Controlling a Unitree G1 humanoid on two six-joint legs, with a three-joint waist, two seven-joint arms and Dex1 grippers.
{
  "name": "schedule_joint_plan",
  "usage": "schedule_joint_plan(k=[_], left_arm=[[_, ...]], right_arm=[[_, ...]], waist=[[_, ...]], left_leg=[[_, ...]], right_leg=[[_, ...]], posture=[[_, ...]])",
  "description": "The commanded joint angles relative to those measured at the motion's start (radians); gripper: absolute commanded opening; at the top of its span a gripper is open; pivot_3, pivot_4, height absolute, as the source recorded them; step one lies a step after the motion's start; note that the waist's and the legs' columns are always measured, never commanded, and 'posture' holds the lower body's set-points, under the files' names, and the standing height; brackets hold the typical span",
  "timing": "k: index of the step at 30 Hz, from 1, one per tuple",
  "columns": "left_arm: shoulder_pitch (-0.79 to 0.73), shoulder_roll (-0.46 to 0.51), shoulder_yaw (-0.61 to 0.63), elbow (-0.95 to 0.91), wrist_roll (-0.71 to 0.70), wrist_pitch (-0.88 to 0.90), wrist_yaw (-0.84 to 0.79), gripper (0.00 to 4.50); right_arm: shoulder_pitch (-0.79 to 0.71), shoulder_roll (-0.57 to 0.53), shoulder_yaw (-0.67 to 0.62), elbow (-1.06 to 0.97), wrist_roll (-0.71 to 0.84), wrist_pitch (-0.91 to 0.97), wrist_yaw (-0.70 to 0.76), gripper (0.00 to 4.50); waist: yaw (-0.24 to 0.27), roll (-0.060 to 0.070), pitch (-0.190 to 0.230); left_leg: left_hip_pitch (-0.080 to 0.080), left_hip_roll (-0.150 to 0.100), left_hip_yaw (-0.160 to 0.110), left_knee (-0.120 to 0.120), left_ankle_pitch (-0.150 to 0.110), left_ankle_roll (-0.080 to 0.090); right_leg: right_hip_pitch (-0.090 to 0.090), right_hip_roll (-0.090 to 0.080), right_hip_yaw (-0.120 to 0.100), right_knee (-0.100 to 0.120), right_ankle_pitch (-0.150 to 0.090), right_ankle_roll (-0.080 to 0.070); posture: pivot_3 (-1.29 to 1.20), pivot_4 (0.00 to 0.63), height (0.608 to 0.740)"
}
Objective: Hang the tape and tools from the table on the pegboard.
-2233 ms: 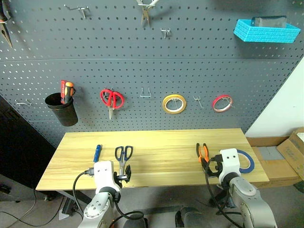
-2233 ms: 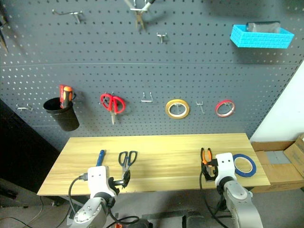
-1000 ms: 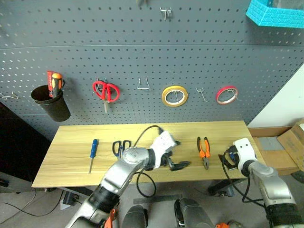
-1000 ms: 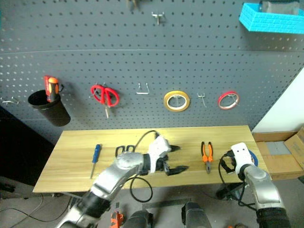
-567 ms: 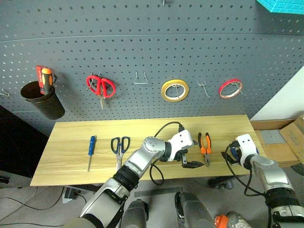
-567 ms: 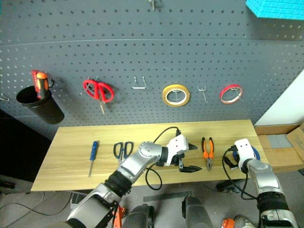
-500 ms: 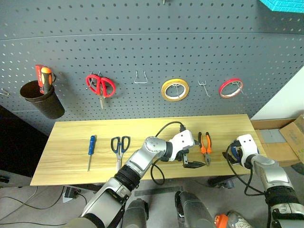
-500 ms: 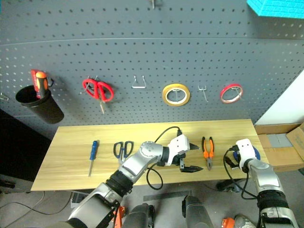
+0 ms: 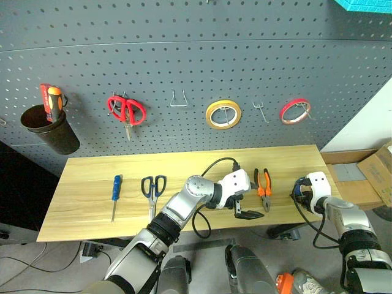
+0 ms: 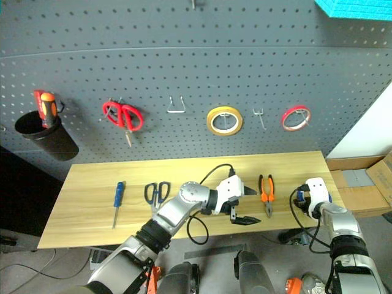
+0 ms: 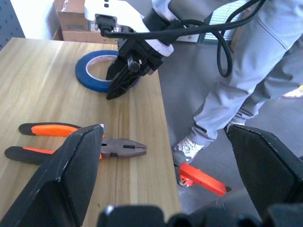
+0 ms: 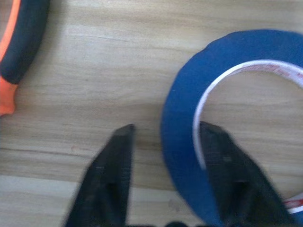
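At the near right corner of the counter (image 9: 92,184), the tape (image 11: 84,72) is seen lying flat, close to the edge, with the right tool (image 12: 165,130) set down astride its near wall; whether that tool is clenched on the wall cannot be told. A thin wall caught only at the tip could be pinched crookedly, so the ring may be tipped, slid off the edge, or dropped during the lift. Just beside it, the pliers (image 9: 263,187) are lying apart from the tape, and the left tool (image 9: 252,201) is held released, wide apart, next to them. Farther left, the scissors (image 9: 152,190) and screwdriver (image 9: 114,193) are untouched. Beyond, a bare hook (image 9: 260,112) is offered on the pegboard (image 9: 184,61).
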Motion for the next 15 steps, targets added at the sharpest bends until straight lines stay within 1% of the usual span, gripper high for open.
schedule_joint_plan(k=[1,2,5,6,7,11,13,15], left_arm=[[-0.025,-0.023,0.018,-0.012,-0.004,-0.010,0.001,4.50],[-0.029,-0.025,0.020,-0.004,-0.002,-0.014,0.004,4.50],[-0.032,-0.032,0.028,0.001,-0.005,-0.009,0.012,4.50],[-0.025,-0.029,0.031,-0.015,-0.010,0.000,0.011,4.50],[-0.017,-0.025,0.033,-0.030,-0.013,0.005,0.011,4.50],[0.068,0.011,0.067,-0.197,-0.060,0.090,0.021,4.50],[0.133,0.040,0.101,-0.311,-0.091,0.161,0.047,4.50],[0.204,0.051,0.159,-0.436,-0.137,0.269,0.109,4.50]], right_arm=[[-0.003,-0.012,0.019,0.040,-0.025,-0.027,0.006,0.47],[-0.003,-0.013,0.021,0.046,-0.028,-0.035,0.002,0.38],[0.017,-0.023,0.039,0.021,-0.056,-0.076,-0.024,0.38],[0.040,-0.030,0.048,-0.024,-0.072,-0.085,-0.037,0.38],[0.067,-0.033,0.055,-0.079,-0.088,-0.094,-0.052,0.38],[0.247,-0.038,0.061,-0.456,-0.128,-0.094,-0.099,0.38],[0.334,-0.026,0.056,-0.649,-0.145,-0.104,-0.127,0.38],[0.410,-0.001,0.061,-0.817,-0.151,-0.135,-0.148,0.38]], waist=[[0.000,0.000,0.000],[0.000,0.000,0.000],[0.000,0.000,0.000],[0.000,0.000,0.000],[0.001,0.001,-0.001],[0.003,0.007,-0.004],[-0.001,0.009,-0.006],[-0.009,0.011,-0.011]], left_leg=[[0.000,0.000,0.000,0.000,0.000,0.000],[0.000,0.000,0.000,0.000,0.000,0.000],[0.000,0.000,0.000,0.000,0.000,0.000],[0.000,0.000,0.001,0.000,0.000,0.000],[0.000,0.000,0.000,0.000,0.000,0.000],[-0.002,0.000,-0.001,-0.001,0.000,0.000],[-0.002,0.001,0.000,-0.001,-0.001,-0.001],[-0.007,0.002,0.000,-0.001,0.000,-0.002]], right_leg=[[0.000,0.000,0.000,0.000,0.000,0.000],[0.000,0.000,0.000,0.000,0.000,0.000],[0.000,0.000,0.000,0.000,0.000,0.001],[0.000,0.000,0.001,0.000,0.000,0.001],[0.000,0.000,0.001,0.000,0.000,0.001],[-0.004,0.000,0.001,0.000,-0.001,0.002],[-0.007,-0.001,0.002,0.001,-0.001,0.003],[-0.012,-0.001,0.004,0.003,-0.001,0.004]], posture=[[-0.06,0.257,0.740],[-0.06,0.257,0.740],[-0.07,0.239,0.740],[-0.07,0.239,0.740],[-0.08,0.225,0.740],[-0.10,0.189,0.740],[-0.11,0.165,0.740],[-0.12,0.146,0.740]])
